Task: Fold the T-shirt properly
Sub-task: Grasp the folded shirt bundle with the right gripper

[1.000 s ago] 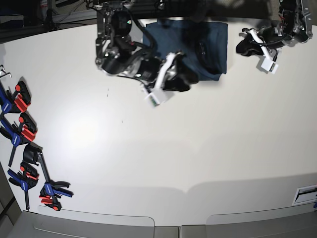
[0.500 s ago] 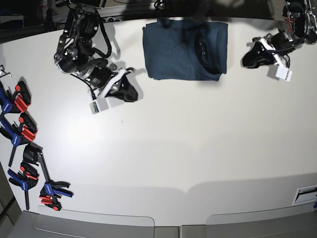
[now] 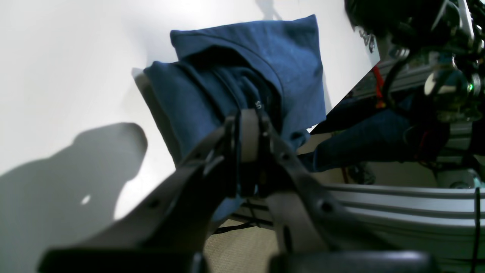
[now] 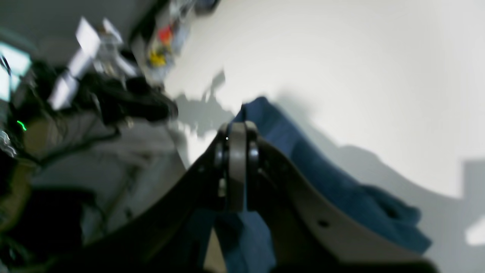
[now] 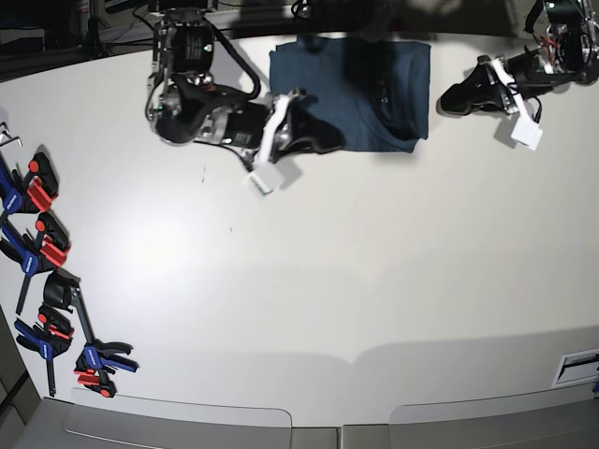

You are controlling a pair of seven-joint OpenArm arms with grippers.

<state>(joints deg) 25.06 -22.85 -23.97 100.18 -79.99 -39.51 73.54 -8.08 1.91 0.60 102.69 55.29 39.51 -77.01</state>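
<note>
The dark navy-teal cotton T-shirt (image 5: 351, 89) looked soft and matt, its knit cloth fine-grained, with a ribbed seam showing at the collar. The broad white table (image 5: 328, 281) was smooth with a dull satin sheen. The left gripper (image 3: 248, 113) and right gripper (image 4: 237, 131) appeared to be matt black plastic with grey, rubbery-looking pads. The blue and red spring clamps (image 5: 42, 253) looked like glossy plastic
</note>
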